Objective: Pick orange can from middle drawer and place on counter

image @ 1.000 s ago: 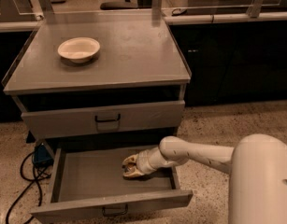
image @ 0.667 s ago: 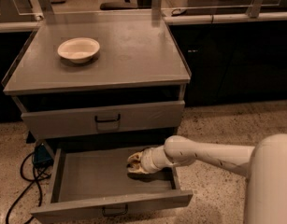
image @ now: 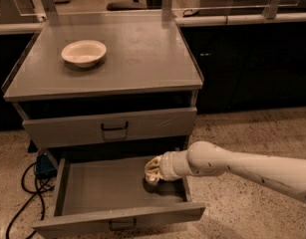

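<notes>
One bowl (image: 83, 53), jaws in middle drawer (image: 102, 188)

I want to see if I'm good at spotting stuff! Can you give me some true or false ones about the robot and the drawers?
1. The white bowl sits on the counter. True.
2. The claw is up above the counter. False: it is down inside the middle drawer, near its right side.
3. The middle drawer is pulled open. True.
4. The drawer above it is open too. False: it is shut.
</notes>
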`<state>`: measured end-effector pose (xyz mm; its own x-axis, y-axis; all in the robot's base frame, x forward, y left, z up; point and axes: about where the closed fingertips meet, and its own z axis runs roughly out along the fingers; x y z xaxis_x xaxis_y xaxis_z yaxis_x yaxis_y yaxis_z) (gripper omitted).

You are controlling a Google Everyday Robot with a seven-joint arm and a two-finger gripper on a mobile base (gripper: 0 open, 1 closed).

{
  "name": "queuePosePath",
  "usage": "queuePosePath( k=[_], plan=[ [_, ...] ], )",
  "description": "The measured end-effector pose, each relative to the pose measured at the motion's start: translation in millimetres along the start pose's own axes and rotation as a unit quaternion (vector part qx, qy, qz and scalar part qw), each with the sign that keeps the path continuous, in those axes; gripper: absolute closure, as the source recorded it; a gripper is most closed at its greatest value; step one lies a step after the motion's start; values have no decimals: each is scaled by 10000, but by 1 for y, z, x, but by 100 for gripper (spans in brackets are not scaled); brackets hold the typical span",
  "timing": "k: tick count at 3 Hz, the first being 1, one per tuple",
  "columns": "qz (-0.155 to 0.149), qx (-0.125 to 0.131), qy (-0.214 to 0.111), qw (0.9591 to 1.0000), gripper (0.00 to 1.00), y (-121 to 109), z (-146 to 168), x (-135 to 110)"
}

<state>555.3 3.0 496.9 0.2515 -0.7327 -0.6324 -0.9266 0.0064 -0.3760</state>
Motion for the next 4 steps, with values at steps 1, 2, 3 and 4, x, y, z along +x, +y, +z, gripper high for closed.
queuePosePath(
  k=[1, 2, 3, 4],
  plan=[
    [51, 193, -333, 9992, 100, -16, -42, -7],
    [74, 161, -339, 9993, 100, -12, -47, -3],
    [73, 161, -340, 9993, 81, -12, -47, -3],
    [73, 161, -340, 9993, 57, -12, -47, -3]
  ],
)
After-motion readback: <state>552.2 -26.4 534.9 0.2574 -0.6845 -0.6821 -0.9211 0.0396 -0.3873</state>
